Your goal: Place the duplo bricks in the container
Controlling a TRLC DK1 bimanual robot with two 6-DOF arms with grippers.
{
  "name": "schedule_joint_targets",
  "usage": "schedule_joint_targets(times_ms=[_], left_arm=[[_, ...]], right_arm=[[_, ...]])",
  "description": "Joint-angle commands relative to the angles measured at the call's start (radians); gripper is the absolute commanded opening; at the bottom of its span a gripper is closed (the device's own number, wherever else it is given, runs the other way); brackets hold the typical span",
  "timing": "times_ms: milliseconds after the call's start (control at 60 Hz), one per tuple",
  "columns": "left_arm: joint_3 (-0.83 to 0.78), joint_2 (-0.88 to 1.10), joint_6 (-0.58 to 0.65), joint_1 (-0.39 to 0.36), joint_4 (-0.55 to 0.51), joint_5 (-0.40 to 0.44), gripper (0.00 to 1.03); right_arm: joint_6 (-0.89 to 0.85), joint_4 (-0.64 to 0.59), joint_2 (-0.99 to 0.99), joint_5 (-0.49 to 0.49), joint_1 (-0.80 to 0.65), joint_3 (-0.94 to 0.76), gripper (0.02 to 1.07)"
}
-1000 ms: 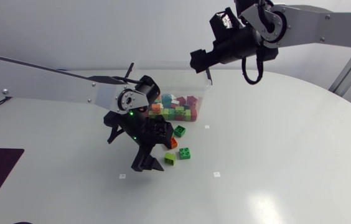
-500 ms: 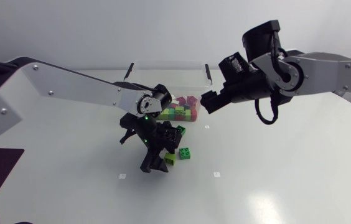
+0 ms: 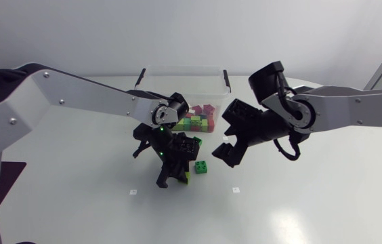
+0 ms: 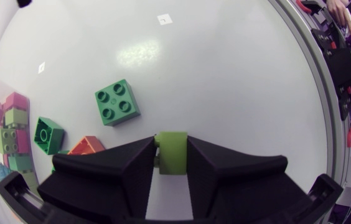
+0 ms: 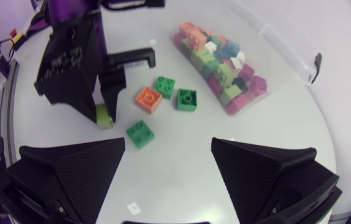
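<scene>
Left gripper (image 4: 171, 144) pinching a small lime-green plastic duplo brick (image 4: 173, 157) from two sides, both fingers pressed flat against it, near the middle of the white round table (image 4: 225, 74). Cannot tell whether lifted clear of the surface. Looks rigid, blocky and smooth-sided, narrow enough to sit squarely between the finger faces; studs visible in profile from the wrist view.

Just beside it, loose on the table: a green four-stud brick (image 4: 116, 101), an orange square brick (image 5: 147, 98), a second green brick (image 5: 165, 85) and a third green brick (image 5: 187, 98), two of the green ones studs up, the other two bricks hollow side up, on the side of the container away from the table's far edge.

Farther out, toward the far edge, a clear plastic container (image 3: 226, 80) holding a heap of pink, green, orange and white bricks (image 3: 194, 122). Judging by that, well along: most bricks in, five left, counting the one being pinched, which needs carrying over the container wall and dropping.

Right gripper (image 5: 168, 155) spread wide, holding nothing, hovering above the loose bricks from the table's right-edge side.
</scene>
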Motion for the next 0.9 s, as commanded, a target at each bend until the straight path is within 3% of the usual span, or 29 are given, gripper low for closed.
schedule_joint_targets(times_ms=[0,83,183,433,883], left_arm=[[-0.019,-0.016,-0.021,0.014,-0.002,-0.003,0.20],[-0.058,-0.059,-0.033,0.020,0.007,0.002,0.20],[-0.098,-0.115,-0.052,0.022,0.019,0.008,0.20],[-0.151,-0.266,-0.171,0.054,0.078,0.046,0.20],[-0.142,-0.415,-0.355,0.206,0.228,0.124,0.20]], right_arm=[[-0.110,-0.047,0.060,-0.007,0.001,0.041,1.02],[-0.199,-0.133,0.106,-0.005,0.012,0.090,1.02],[-0.276,-0.129,0.146,0.044,0.040,0.104,1.02],[-0.392,-0.141,0.254,0.054,0.060,0.176,1.02],[-0.469,-0.232,0.402,0.065,0.103,0.306,1.02]])
